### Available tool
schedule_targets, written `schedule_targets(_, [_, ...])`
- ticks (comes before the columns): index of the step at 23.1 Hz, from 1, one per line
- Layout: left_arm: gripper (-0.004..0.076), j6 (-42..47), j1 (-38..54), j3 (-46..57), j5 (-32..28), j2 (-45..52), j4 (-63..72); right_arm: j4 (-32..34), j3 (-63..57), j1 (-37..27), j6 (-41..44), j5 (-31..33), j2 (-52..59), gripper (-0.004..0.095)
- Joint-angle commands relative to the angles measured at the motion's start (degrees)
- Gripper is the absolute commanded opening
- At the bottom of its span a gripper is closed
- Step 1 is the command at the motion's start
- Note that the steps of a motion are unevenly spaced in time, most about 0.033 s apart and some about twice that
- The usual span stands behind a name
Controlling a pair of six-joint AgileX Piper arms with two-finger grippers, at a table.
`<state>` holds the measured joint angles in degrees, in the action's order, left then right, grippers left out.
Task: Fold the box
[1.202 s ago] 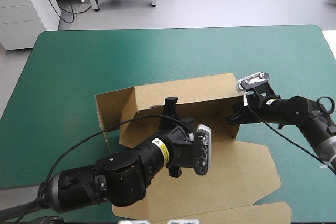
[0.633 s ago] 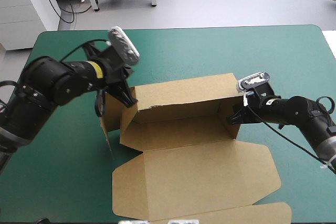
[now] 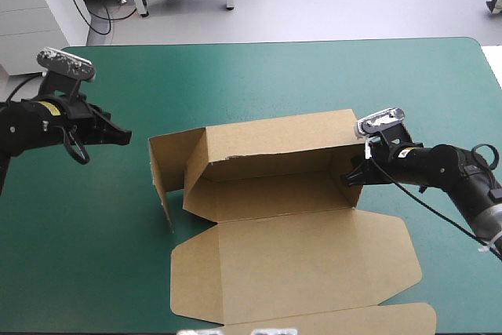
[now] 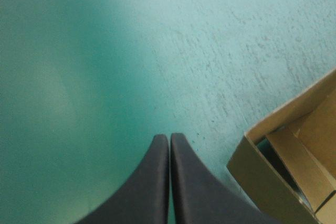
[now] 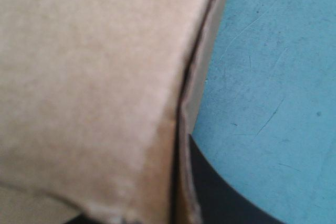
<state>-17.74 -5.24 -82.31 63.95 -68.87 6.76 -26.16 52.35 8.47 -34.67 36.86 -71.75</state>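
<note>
The brown box (image 3: 267, 164) sits mid-table with its back wall raised, its left side flap (image 3: 166, 164) standing and its lid (image 3: 298, 272) flat toward the front edge. My left gripper (image 3: 124, 137) is shut and holds nothing, well to the left of the box and pointing at it. In the left wrist view its gripper (image 4: 169, 142) hovers over the teal-green cover, with the box's corner (image 4: 286, 156) ahead and to one side. My right gripper (image 3: 351, 176) is shut on the box's right end wall. In the right wrist view the board (image 5: 94, 87) hides one finger of that gripper (image 5: 181, 148).
The teal-green table (image 3: 259, 76) spreads wide behind the box and to its left. The lid's outer flap (image 3: 353, 323) reaches the table's front edge.
My left arm has left the inside of the box, passed its left flap and pulled back to the table's left side with its fingers shut. The right gripper has stayed put.
</note>
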Motion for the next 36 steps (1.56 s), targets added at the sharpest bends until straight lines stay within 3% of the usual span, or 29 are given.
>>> schedule_targets(1, [-0.0008, 0.77, 0.15, 4.52, -5.66, 4.75, -0.15, 0.42, 1.57, 0.08, -0.14, 0.33, 1.77, -0.002])
schedule_targets(8, [-0.0008, 3.22, 0.15, 10.06, -7.71, 9.43, -6.14, 6.77, 9.64, 0.08, 9.12, 11.82, 1.66, -0.002])
schedule_targets(15, [-0.0008, 3.22, 0.15, 10.06, -9.84, 9.45, -6.14, 15.56, 22.07, 0.08, 14.97, 30.01, -3.89, -0.002])
schedule_targets(28, [-0.0008, 3.22, 0.15, 10.06, -9.84, 9.45, -5.98, 16.8, 46.54, 0.08, 14.78, 30.13, -34.64, -0.0003])
schedule_targets(30, [-0.0008, 3.22, 0.15, 10.06, -9.84, 9.45, -5.98, 16.28, 50.14, 0.08, 14.58, 30.13, -37.57, 0.0094])
schedule_targets(31, [-0.0008, 3.22, 0.15, 10.06, -9.84, 9.45, -5.98, 15.73, 52.16, 0.08, 14.5, 29.76, -38.56, 0.0231])
schedule_targets(33, [-0.0008, 3.22, 0.15, 10.06, -9.84, 9.45, -5.98, 15.6, 53.51, 0.08, 14.5, 28.96, -38.84, 0.0405])
schedule_targets(36, [-0.0008, 3.22, 0.15, 10.06, -9.84, 9.45, -5.98, 15.7, 55.58, 0.08, 14.5, 29.77, -38.74, 0.0615])
